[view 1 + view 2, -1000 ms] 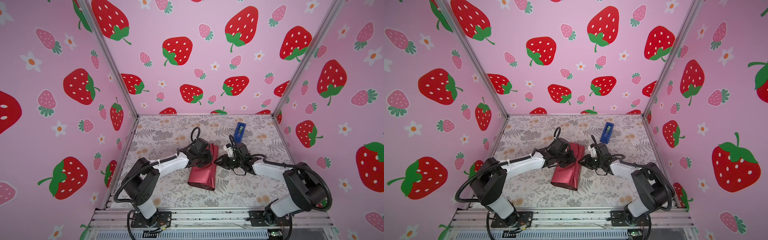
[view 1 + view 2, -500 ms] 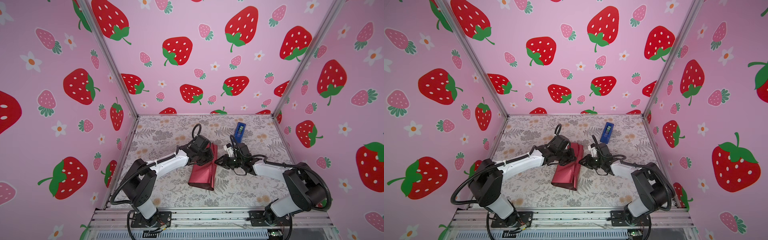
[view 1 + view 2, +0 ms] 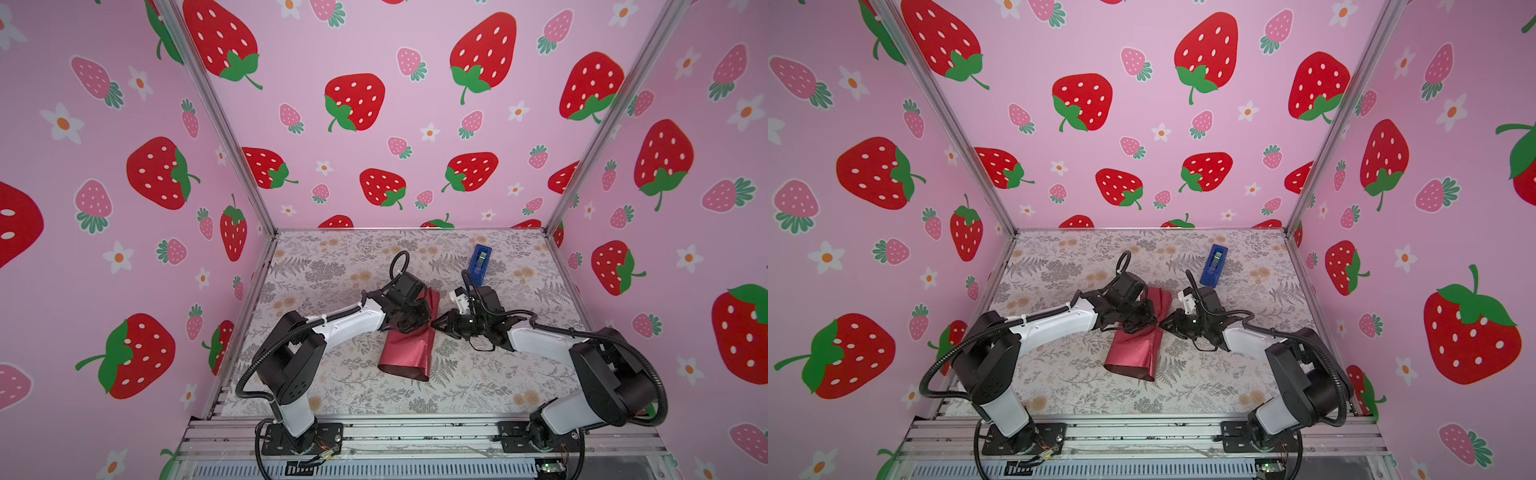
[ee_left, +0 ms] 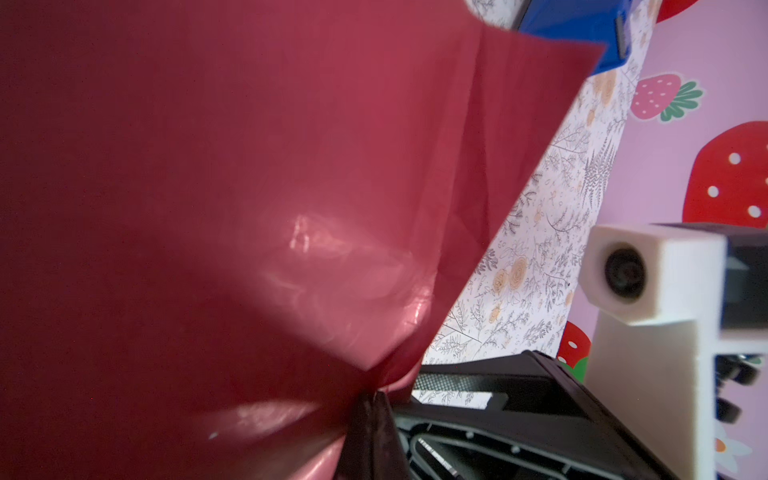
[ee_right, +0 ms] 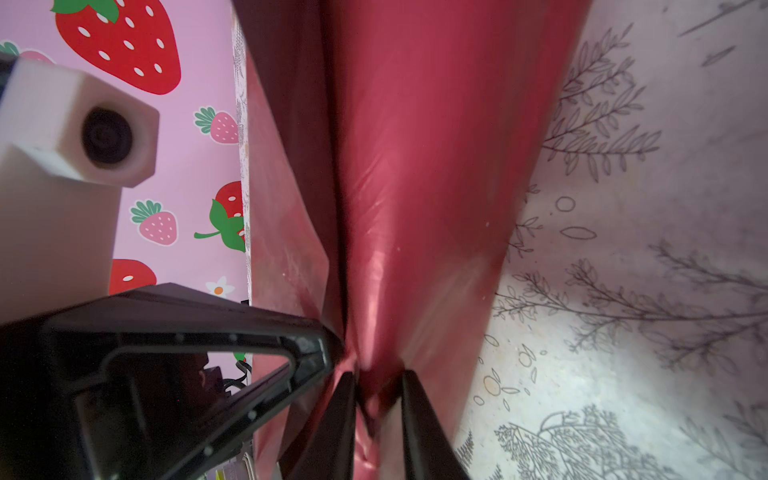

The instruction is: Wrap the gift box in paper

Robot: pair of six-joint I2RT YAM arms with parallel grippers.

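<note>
The paper lies mid-table as a folded crimson sleeve, open at its near end and pinched narrow at the middle. My left gripper meets it from the left and is shut on a gathered fold. My right gripper faces it from the right. It is shut on a bunch of the paper between its two black fingers. The two tips nearly touch. The gift box is hidden; no view shows it.
A blue tape dispenser stands behind the right gripper, toward the back right. The floral table cover is ringed by strawberry-print walls. An aluminium rail carrying both arm bases runs along the front edge.
The right jaws have narrowed onto the paper fold. The left wrist has shifted slightly toward the back, still holding the paper. The paper sleeve stays in place.
</note>
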